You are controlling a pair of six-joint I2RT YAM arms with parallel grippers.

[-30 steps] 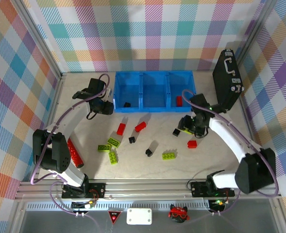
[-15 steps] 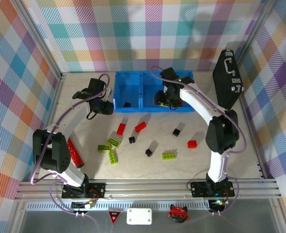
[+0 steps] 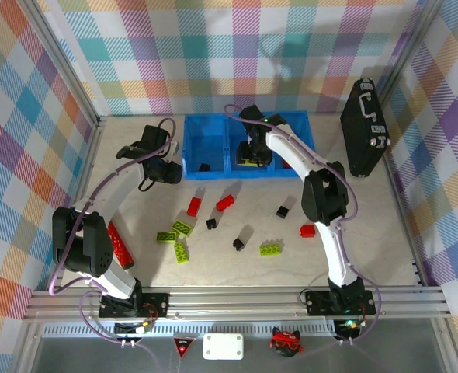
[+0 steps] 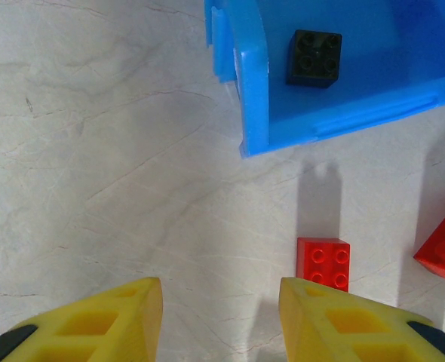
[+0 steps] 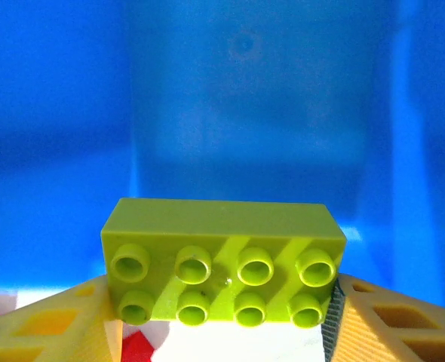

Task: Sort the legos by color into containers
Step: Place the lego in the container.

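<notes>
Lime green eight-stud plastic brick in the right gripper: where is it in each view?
Top external: lime green plastic brick, upper centre, in the right gripper over the middle bin.
Right wrist: bottom centre, between the yellow fingers.
Shared landmark: bright-blue plastic bin row; left wrist has its corner, top right.

Right arm (image 3: 295,151) over middle container (image 3: 237,172), legos (image 3: 182,227) scattered on table (image 3: 361,225)

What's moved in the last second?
The right arm swung from the table's right side up and left to over the middle bin, carrying a green brick in its jaws. The left arm and the loose bricks on the table stayed put.
</notes>
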